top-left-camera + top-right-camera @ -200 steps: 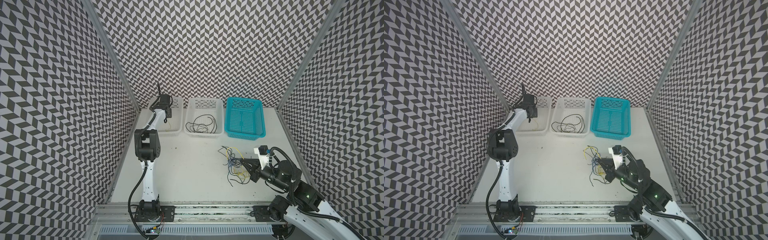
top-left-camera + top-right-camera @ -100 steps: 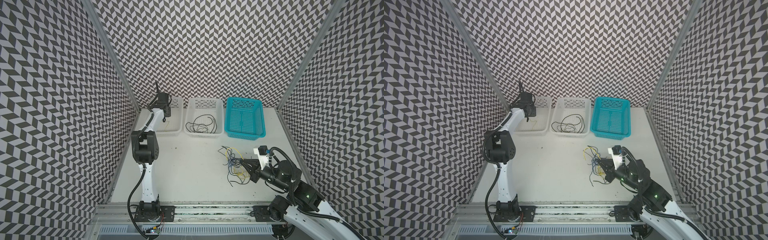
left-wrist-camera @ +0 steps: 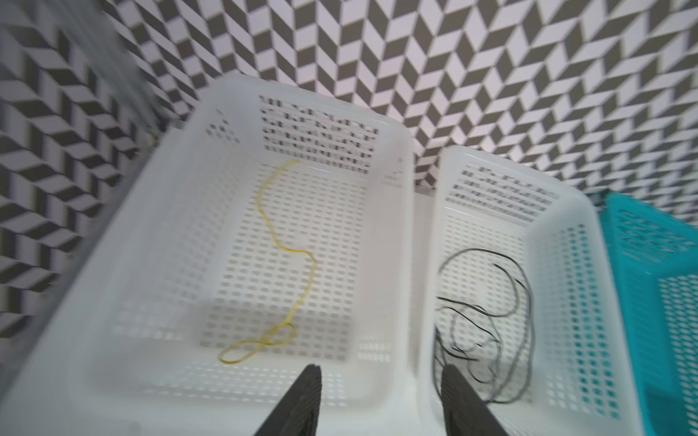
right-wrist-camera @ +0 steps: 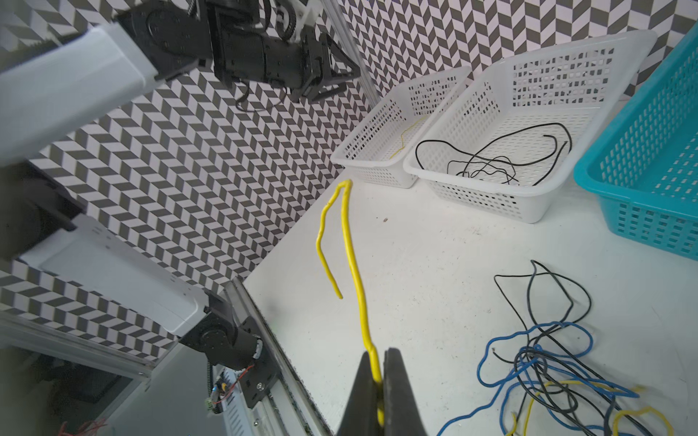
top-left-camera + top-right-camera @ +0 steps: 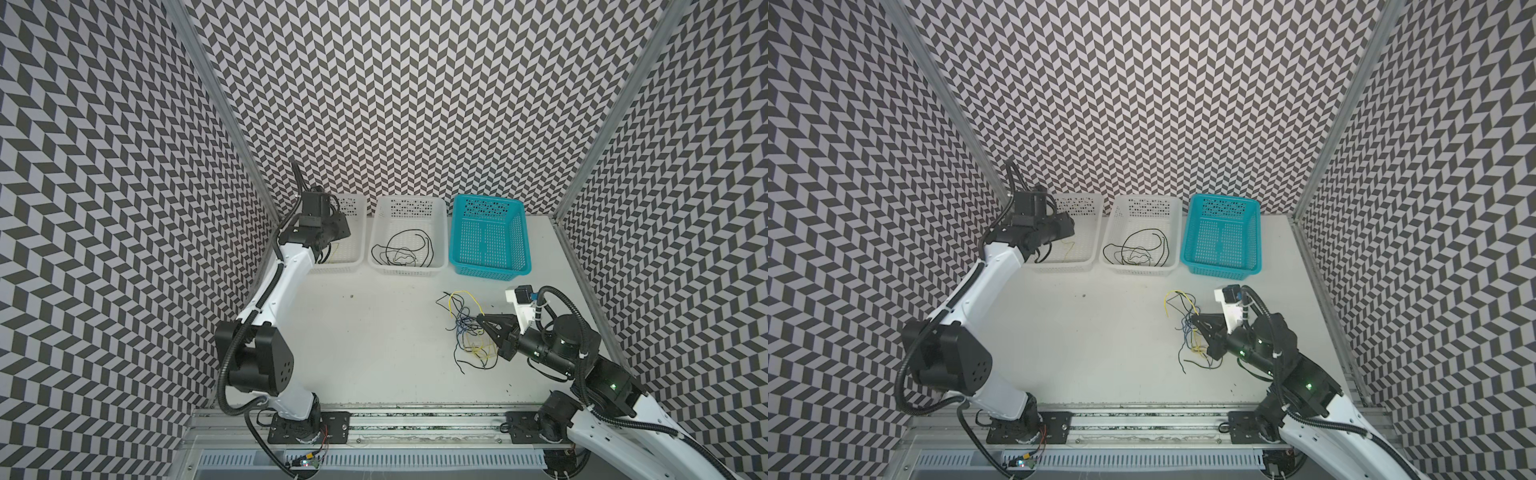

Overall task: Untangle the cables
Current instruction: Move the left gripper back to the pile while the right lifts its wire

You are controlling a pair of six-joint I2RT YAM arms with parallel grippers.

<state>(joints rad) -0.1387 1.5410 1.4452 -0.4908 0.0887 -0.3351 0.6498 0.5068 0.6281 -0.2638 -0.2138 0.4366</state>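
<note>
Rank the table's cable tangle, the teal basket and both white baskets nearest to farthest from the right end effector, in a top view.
1. cable tangle, beside the right end effector gripping its yellow cable.
2. teal basket, back right.
3. middle white basket, back centre.
4. left white basket, back left.

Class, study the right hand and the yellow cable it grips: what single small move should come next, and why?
Probably lift the right hand slowly away from the tangle. It is shut on a yellow cable beside that heap, which may not be free yet. A second cable, also yellow, lies in the left basket, the likely goal.
</note>
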